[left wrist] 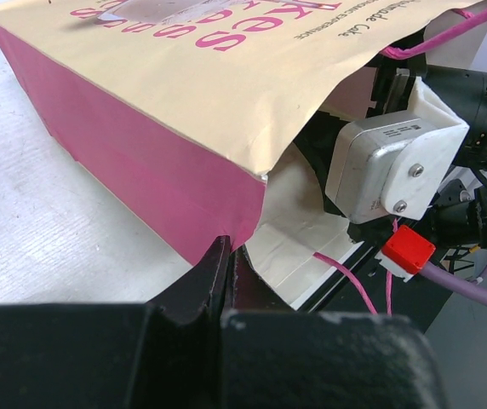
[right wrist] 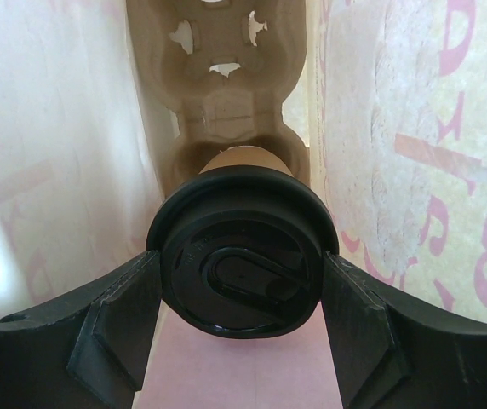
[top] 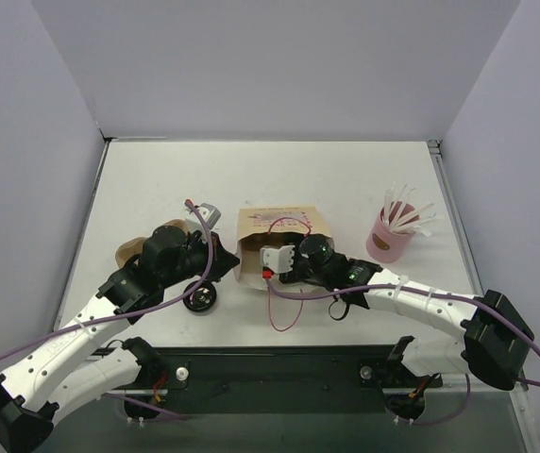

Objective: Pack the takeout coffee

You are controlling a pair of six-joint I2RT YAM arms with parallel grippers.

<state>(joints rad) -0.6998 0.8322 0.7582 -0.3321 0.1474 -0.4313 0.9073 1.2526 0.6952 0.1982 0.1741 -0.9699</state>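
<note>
the takeout coffee (right wrist: 242,256) is found inside the paper bag (top: 279,222), which is laid on its side on the table (top: 157,179) with its mouth turned to the arms. it is held by the right gripper (right wrist: 242,274): the two fingers (right wrist: 116,315) are set apart by the width of the black lid and are pressed on its rim, one on each side.

in the right wrist view the lid is faced straight to the camera and the brown body is pointed away from it. so the long axis of the cup is judged to lie along the reach of the arm, base first, deeper into the bag. directly behind the base a pulp cup carrier (right wrist: 226,94) is seen, and one of its round pockets is in line with the cup. the coming move is therefore thought to be a straight push along this same axis, with no turn to either side, because the bag walls are close on both sides.

the left gripper (left wrist: 226,268) is placed at the lower corner of the bag mouth, beside the pink side wall. its fingers are brought together; whether paper is caught between them cannot be told with certainty from the left wrist view.
</note>
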